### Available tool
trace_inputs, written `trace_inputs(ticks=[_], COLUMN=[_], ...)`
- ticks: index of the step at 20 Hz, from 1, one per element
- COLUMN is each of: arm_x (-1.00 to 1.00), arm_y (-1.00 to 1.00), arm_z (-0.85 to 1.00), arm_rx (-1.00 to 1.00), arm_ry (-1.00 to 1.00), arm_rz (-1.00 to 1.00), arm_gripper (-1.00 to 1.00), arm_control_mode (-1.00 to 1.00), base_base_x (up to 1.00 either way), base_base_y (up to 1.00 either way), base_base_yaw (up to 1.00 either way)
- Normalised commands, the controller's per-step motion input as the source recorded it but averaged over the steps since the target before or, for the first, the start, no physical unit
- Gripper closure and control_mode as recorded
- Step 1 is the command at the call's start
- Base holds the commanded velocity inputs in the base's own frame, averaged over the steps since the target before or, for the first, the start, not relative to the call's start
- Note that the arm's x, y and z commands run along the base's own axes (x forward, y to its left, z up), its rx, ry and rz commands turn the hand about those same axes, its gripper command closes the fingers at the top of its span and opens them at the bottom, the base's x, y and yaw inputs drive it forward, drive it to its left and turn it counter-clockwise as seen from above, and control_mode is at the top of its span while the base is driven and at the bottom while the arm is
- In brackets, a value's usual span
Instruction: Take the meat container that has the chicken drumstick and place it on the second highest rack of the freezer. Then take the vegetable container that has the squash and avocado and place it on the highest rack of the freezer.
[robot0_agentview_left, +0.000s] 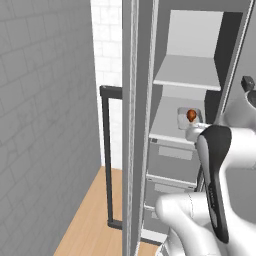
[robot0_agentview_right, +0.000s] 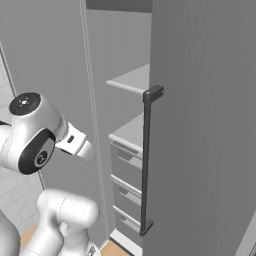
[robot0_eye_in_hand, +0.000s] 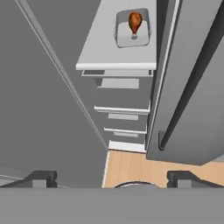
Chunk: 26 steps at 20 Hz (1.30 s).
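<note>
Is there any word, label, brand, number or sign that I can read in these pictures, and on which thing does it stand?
None: no readable text in any view.
The small light-grey tray with the glossy orange-brown chicken drumstick carries no label.
The tall grey freezer, its grey drawers and its long dark bar handle are unmarked.

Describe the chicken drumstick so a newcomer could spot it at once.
Look inside the open freezer, at the lower of its two open shelves, the second highest rack just above the grey drawers. A pale meat container sits there, and the glossy orange-brown chicken drumstick lies in it, the one warm colour among grey.
</note>
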Motion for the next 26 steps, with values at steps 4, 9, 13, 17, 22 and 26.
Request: trace_inputs(ticks=[4,9,13,17,22,26], arm_x=[-0.21,-0.01,0.00,0.00,0.00,0.00], arm_y=[0.00,0.03,0.10,0.00,0.00,0.00], arm_z=[0.33,0.26,0.12,0.01,0.00,0.00], arm_rx=[-0.04,-0.07,-0.08,0.00,0.02,0.00], arm_ry=[0.00,0.00,0.00,0.00,0.00,0.00], arm_rz=[0.00,0.00,0.00,0.01,0.14,0.12], arm_gripper=[-1.00,-1.00,-1.00,-1.00,-1.00,-1.00], arm_control_mode=[-1.00,-1.00,-1.00,-1.00,-1.00,-1.00], base_base_x=[0.00,0.00,0.00,0.00,0.00,0.00], base_base_y=[0.00,0.00,0.00,0.00,0.00,0.00], base_base_yaw=[0.00,0.00,0.00,0.00,0.00,0.00])
